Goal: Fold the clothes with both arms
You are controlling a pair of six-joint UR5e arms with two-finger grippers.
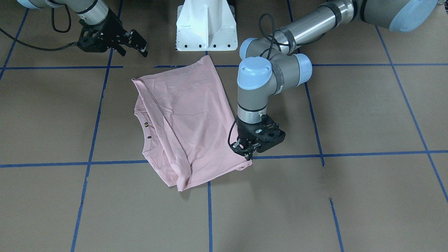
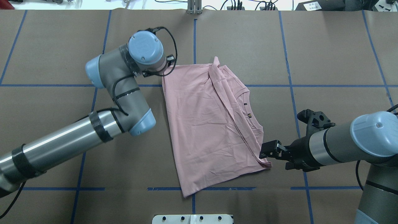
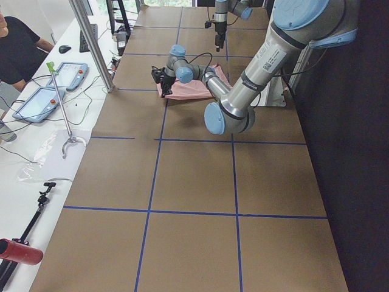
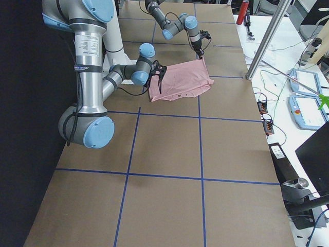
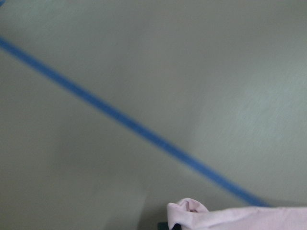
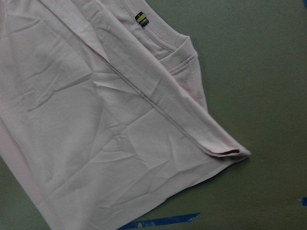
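Observation:
The pale pink T-shirt lies folded lengthwise on the brown table, plain side up, with its ribbed collar and a small label showing at one edge. My left gripper points down at the shirt's far corner on my left and is shut on it. The left wrist view shows a bunched bit of pink cloth at its bottom edge. My right gripper is open and empty, hovering just off the shirt's near right corner. The right wrist view looks down on the shirt.
The white pedestal block stands at my base, close to the shirt's near edge. Blue tape lines grid the brown table. In the exterior left view, tablets and tools lie on a white bench beside the table, and a person sits at it.

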